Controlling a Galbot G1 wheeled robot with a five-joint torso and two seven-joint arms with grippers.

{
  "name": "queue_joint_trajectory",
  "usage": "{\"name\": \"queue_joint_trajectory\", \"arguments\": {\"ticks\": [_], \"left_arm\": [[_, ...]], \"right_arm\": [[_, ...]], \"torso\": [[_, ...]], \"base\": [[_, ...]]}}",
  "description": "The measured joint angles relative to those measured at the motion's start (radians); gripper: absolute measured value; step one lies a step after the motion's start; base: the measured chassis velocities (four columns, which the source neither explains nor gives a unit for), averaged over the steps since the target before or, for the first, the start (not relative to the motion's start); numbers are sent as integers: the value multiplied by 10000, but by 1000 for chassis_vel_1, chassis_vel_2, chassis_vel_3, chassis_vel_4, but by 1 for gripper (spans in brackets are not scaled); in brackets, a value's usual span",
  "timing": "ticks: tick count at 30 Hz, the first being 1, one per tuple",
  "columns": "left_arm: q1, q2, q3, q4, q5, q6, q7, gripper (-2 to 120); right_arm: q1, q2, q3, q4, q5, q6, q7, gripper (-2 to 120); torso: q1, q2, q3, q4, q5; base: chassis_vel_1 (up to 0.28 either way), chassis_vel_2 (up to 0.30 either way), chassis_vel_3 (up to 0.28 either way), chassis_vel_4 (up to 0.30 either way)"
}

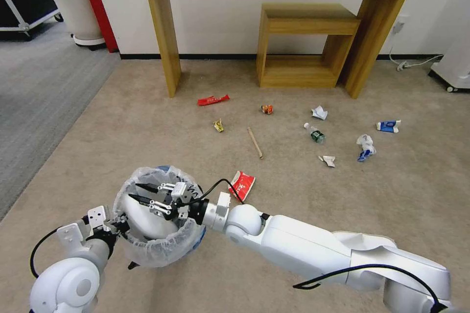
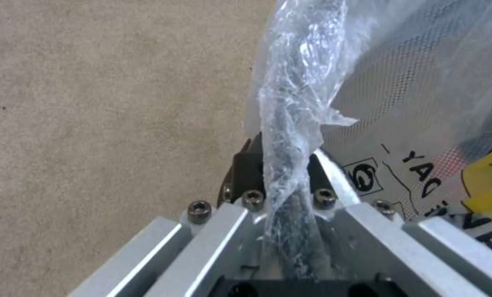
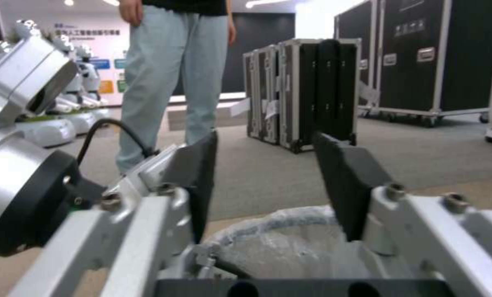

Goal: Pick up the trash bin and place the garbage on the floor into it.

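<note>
My left gripper (image 1: 119, 225) is clamped on the bin's (image 1: 161, 247) bagged rim, holding it above the floor (image 1: 147, 122). My right gripper (image 1: 140, 193) hangs over the bin's mouth, fingers apart and empty. Garbage (image 1: 242, 185) lies just beyond the bin, with more scattered farther out.

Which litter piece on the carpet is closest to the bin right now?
The red-and-white wrapper, lying just beyond the right gripper over the trash bin. The other red wrapper sits far off, near the wooden table leg.

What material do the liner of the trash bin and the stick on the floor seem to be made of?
The trash bin liner looks like thin translucent plastic film: crinkled, glossy, printed with black letters, pinched in the left claw. The stick looks like pale, matte wood, though it is small.
</note>
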Motion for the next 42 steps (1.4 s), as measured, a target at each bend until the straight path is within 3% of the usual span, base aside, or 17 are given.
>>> {"name": "queue_joint_trajectory", "arguments": {"ticks": [6,13,20,25,27,28,29,31,36,42], "left_arm": [[3,0,-17,68,16,-9,1,1],[-42,93,-36,149,23,-26,17,1],[-56,158,-34,163,11,-30,17,1],[-67,162,-22,163,9,-31,16,1],[-88,137,30,162,11,-31,9,1],[-88,137,30,162,11,-31,9,1],[-97,110,57,162,21,-31,4,1],[-107,83,83,162,42,-29,4,1],[-141,3,123,173,74,-23,7,1],[-110,-106,62,116,134,-8,39,1]], "right_arm": [[-164,-661,866,969,443,-502,490,71],[-754,-2613,3081,3134,1701,-1637,1915,98],[-1803,-3794,5048,4060,2233,-1965,2413,100],[-2180,-4056,5638,4256,2320,-2053,2527,100],[-3139,-4441,6914,4639,2474,-2161,2738,100],[-3139,-4441,6914,4639,2474,-2161,2738,100],[-3876,-4623,7764,4847,2529,-2234,2827,100],[-4557,-4787,8521,5005,2520,-2307,2856,100],[-5725,-4799,9769,5307,2435,-2426,3168,100],[-7301,-3915,10922,5505,1607,-2108,3390,100]], "torso": [[0,1,-1,-1,0],[0,0,-1,-2,4],[0,0,-1,0,3],[0,0,-1,-1,3],[0,0,-2,0,1],[0,0,-2,0,1],[0,0,-1,-1,5],[0,0,-1,-2,2],[0,0,-1,-1,0],[-1,0,-2,-1,1]], "base": [[0,0,0,0],[0,0,0,0],[0,0,0,0],[0,0,0,0],[0,0,0,0],[0,0,0,0],[0,0,0,0],[0,0,0,0],[0,0,0,0],[0,0,0,0]]}}
